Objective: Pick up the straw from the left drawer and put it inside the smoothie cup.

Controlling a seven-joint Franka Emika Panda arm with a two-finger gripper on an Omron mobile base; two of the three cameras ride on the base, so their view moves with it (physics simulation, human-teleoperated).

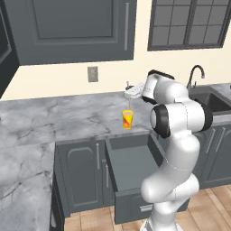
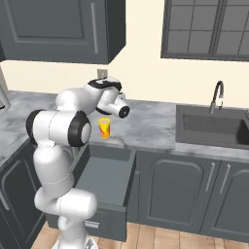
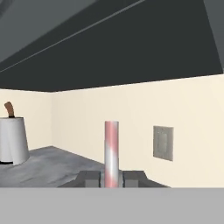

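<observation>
One step remaining: tool (image 3: 111, 178) pinching the straw (image 3: 111, 153) upright, hovering above the smoothie cup (image 1: 128, 119) near the tabletop (image 1: 54, 122) front edge.

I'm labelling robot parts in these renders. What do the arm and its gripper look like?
The arm is glossy white, built of rounded, bulbous segments with dark grey to black joint rings. The hand is white with a dark cap; the gripper has two small, blocky dark grey fingertips. No cables or markings are visible.

A kitchen: marble counter (image 1: 54, 119), sink (image 2: 214, 127), faucet (image 2: 217, 95), grey cabinets (image 2: 170, 192).
</observation>
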